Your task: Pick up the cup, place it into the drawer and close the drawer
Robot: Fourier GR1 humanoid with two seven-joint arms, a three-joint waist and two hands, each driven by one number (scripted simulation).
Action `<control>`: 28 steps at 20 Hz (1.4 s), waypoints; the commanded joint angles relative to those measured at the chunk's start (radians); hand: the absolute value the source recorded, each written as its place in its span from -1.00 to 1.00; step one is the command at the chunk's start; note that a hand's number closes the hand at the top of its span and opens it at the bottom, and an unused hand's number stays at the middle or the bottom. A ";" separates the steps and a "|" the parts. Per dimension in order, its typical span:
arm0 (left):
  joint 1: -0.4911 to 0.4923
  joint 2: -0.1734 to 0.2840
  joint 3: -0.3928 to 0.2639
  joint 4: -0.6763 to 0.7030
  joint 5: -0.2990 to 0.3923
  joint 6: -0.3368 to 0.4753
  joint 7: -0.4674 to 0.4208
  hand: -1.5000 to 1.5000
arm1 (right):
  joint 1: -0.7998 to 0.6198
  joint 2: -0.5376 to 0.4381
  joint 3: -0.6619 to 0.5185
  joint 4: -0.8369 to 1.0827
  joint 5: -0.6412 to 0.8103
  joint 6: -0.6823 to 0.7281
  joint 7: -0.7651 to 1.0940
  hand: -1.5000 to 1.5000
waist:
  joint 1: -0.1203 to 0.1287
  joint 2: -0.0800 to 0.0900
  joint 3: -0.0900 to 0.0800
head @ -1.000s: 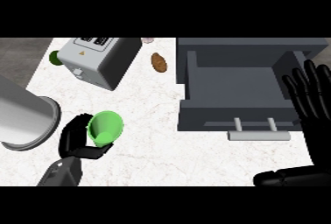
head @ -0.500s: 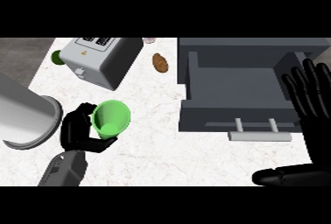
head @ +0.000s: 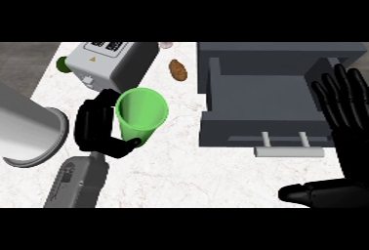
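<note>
My left hand (head: 95, 128) is curled round a green cup (head: 141, 113) and holds it above the counter, its open mouth facing up toward me. The cup hangs left of the grey drawer (head: 274, 127), which stands pulled open with its pale handle (head: 288, 150) at the front. At the right edge my right hand (head: 347, 110) rests open, fingers up, over the drawer's right side.
A white toaster (head: 114, 63) stands at the back left with a green object (head: 63, 64) beside it. A brown oval item (head: 177, 70) lies between toaster and drawer. A large grey cylinder (head: 25, 131) lies at the left edge, close to my left hand.
My left hand has lifted the green cup and carried it up and to the right, toward the drawer. The right hand has stayed in place.
</note>
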 commanded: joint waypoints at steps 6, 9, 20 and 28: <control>-0.238 -0.030 -0.084 -0.149 -0.003 0.245 0.279 1.00 | -0.018 0.005 0.006 0.010 0.020 -0.002 -0.022 -1.00 | -0.009 0.003 0.000; -0.306 -0.030 -0.126 -0.127 -0.008 0.317 0.292 1.00 | 0.029 -0.024 -0.022 -0.063 -0.029 0.024 0.021 -1.00 | -0.015 0.002 0.000; -0.555 -0.029 -0.106 0.012 -0.087 0.379 0.414 1.00 | 0.012 -0.009 -0.013 -0.049 -0.015 0.008 0.025 -1.00 | -0.012 0.003 0.000; -0.743 -0.030 -0.118 0.340 -0.041 0.420 0.299 1.00 | 0.030 -0.004 -0.008 0.001 -0.008 0.036 -0.034 -1.00 | -0.025 0.007 0.000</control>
